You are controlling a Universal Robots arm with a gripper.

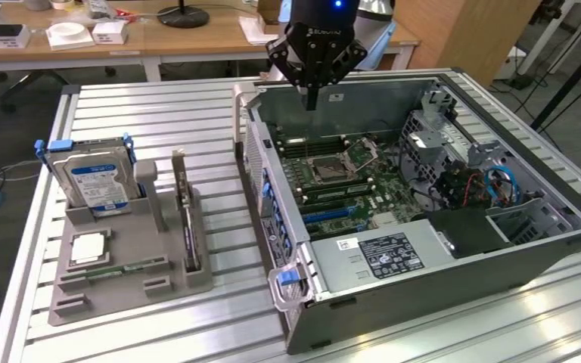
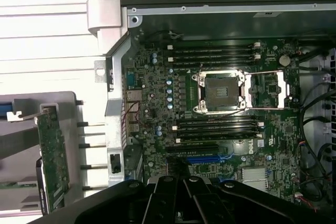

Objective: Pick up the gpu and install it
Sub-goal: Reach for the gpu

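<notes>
Pincer (image 1: 312, 100) was shut and empty, hovering over the case (image 1: 452, 280) at its 12 o'clock edge in exterior view. Gpu (image 1: 190, 231) stood on edge in holder (image 1: 129, 283) on table (image 1: 149, 113), at case's 9 o'clock.

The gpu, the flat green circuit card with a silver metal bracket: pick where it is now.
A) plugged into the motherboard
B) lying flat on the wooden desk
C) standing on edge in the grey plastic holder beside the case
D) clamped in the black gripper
C: the gpu stands on edge in the grey plastic holder, while the shut black gripper hangs empty over the open computer case.
</notes>
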